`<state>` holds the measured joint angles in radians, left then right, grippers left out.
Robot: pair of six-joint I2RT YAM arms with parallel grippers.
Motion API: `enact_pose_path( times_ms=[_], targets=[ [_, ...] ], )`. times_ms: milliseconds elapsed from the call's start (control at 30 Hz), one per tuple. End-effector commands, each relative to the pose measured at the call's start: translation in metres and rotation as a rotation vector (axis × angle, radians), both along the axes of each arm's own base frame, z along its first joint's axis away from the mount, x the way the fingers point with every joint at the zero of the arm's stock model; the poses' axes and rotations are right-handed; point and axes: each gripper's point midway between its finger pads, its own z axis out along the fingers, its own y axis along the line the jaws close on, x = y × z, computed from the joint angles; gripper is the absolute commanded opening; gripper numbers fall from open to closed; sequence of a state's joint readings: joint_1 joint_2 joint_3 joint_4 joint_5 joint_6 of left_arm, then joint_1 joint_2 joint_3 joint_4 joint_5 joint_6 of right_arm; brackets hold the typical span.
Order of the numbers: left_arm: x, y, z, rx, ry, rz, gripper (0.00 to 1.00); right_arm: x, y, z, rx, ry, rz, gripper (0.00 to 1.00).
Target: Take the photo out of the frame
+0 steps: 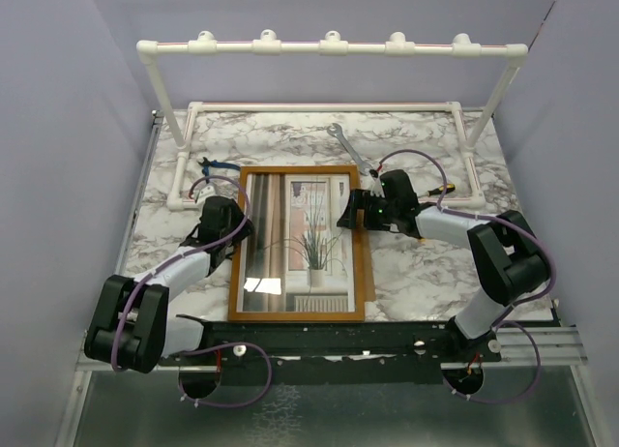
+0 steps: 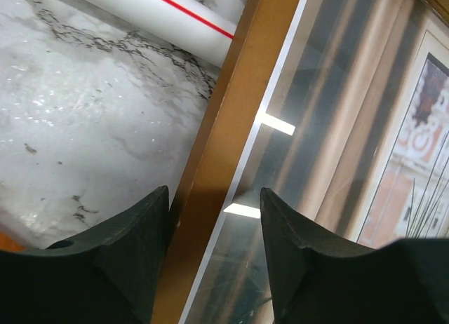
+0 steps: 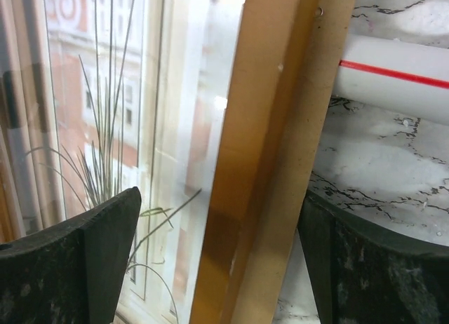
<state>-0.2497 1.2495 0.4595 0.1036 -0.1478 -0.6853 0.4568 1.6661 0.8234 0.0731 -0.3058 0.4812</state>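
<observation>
The frame lies glass-up in the middle of the marble table, with the photo of curtains and a potted grassy plant still behind its glass. My left gripper straddles the frame's left border. One finger is against the border's outer edge and the other hovers over the glass, leaving a gap. My right gripper stands open astride the right border, one finger over the photo and one outside the frame. Neither jaw pair has closed on the wood.
A white pipe rack spans the back of the table, its base pipes running close to both frame edges. A metal wrench lies behind the frame, and a small blue-black object at back left.
</observation>
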Motion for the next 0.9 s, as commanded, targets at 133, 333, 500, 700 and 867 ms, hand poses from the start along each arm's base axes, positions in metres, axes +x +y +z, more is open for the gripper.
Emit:
enact_pose_path(
  times_ms=[133,333,500,700,867],
  targets=[
    [0.007,-0.032,0.003,-0.194,-0.021,-0.044,0.53,0.007,0.011,0.01,0.035,-0.003,-0.005,0.85],
    [0.005,-0.037,-0.001,-0.209,0.001,-0.075,0.52,0.005,0.006,0.014,0.064,-0.016,-0.014,0.74],
    [0.002,-0.032,-0.011,-0.212,0.027,-0.072,0.45,0.003,0.0,0.017,0.154,0.009,-0.009,0.63],
    [0.003,-0.031,-0.014,-0.215,0.029,-0.069,0.39,0.008,0.001,0.02,0.183,0.008,-0.016,0.39],
    [0.012,-0.035,-0.012,-0.226,0.027,-0.08,0.37,0.021,0.004,0.03,0.19,-0.009,-0.026,0.35]
  ],
)
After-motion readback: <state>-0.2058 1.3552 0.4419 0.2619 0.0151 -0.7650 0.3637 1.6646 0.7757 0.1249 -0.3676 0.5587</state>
